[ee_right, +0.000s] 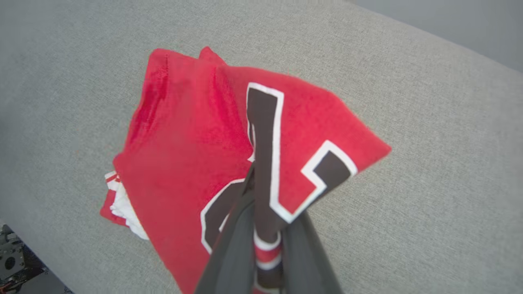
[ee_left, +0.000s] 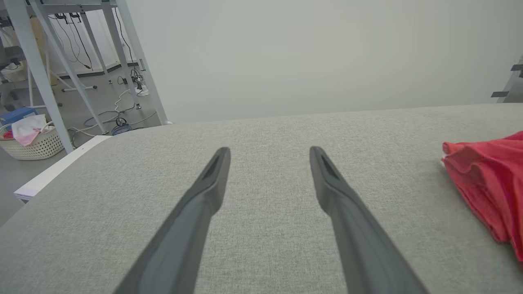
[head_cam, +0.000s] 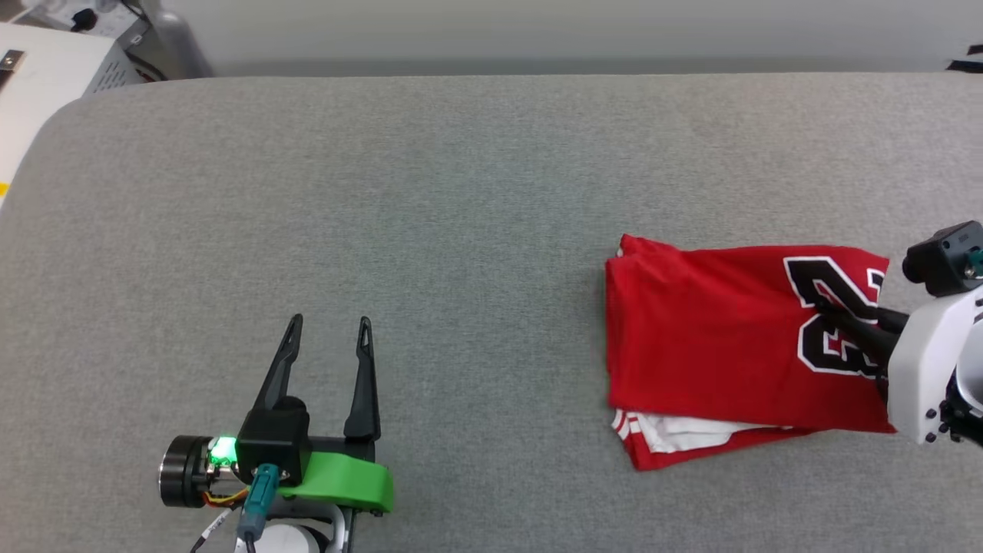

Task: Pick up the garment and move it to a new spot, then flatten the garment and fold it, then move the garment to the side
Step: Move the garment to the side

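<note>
1. Closest in the head view is the left gripper (head_cam: 330, 320), moving above the grey padded table (head_cam: 461, 192). Its jaws are spread wide with nothing between them.
2. Over on the robot's right, the right gripper (ee_right: 263, 204) has its jaws clamped on a pinch of the garment (head_cam: 706, 330), right in the black number print. The fingertips are buried in the fabric, so exactly how much cloth is caught is hard to tell.
3. The garment sits on the right part of the table, folded into a rough rectangle. It's a red top layer with a black, white-edged "23", and the print is cut off by the white wrist housing in the head view.
4. A white sleeve layer and some red-white striped trim poke out from under its near edge. In the right wrist view the gripped corner is lifted and a bit blurry.
5. Way in the back, on the floor past the table's left edge, is a white woven basket (ee_left: 34, 145). It has something pale pink (ee_left: 26, 128) piled in it, too small to make out properly.
6. Near it are metal frame legs (ee_left: 36, 69) and loose cables (ee_left: 118, 118).
</note>
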Motion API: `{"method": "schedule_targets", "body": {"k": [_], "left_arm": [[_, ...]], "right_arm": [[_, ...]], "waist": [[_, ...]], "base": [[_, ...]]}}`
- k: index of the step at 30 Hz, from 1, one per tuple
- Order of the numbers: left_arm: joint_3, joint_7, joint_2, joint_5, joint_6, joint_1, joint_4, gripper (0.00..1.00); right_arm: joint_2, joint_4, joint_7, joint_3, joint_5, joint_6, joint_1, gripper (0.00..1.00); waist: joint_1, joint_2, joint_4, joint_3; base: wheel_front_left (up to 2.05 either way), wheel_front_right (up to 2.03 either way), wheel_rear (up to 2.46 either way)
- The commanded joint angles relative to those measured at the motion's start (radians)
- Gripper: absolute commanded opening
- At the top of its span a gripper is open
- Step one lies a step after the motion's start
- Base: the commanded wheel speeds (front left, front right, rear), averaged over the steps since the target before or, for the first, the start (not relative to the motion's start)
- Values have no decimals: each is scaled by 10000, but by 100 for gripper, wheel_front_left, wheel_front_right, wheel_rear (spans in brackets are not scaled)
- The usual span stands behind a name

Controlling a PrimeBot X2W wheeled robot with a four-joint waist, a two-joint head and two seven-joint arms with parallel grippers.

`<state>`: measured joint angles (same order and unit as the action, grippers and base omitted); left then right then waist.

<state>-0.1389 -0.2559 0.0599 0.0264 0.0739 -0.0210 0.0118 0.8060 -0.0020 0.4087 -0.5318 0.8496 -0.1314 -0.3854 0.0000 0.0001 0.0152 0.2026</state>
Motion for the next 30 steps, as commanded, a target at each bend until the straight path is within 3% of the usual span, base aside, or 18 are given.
{"method": "schedule_targets", "body": {"k": [1, 15, 22, 30], "left_arm": [[56, -59, -43, 19, -12, 2, -64, 100], [311, -59, 182, -239, 4, -780, -659, 100], [203, -59, 364, -346, -31, -1422, -948, 100], [15, -59, 446, -396, 51, -2002, -1336, 100]], "right_arm": [[119, -75, -28, 60, -127, 7, -266, 0], [990, 783, 210, 289, -458, 7, -1725, 0], [1729, 2184, 93, 544, -731, 7, -2471, 0], [2021, 4023, -10, 933, -1075, 7, -3377, 0]], "waist": [[0, -1, -510, 104], [0, -1, -1617, 1664], [0, -1, -1485, 2660], [0, -1, -1151, 3518]], "base": [[0, 0, 0], [0, 0, 0], [0, 0, 0], [0, 0, 0]]}}
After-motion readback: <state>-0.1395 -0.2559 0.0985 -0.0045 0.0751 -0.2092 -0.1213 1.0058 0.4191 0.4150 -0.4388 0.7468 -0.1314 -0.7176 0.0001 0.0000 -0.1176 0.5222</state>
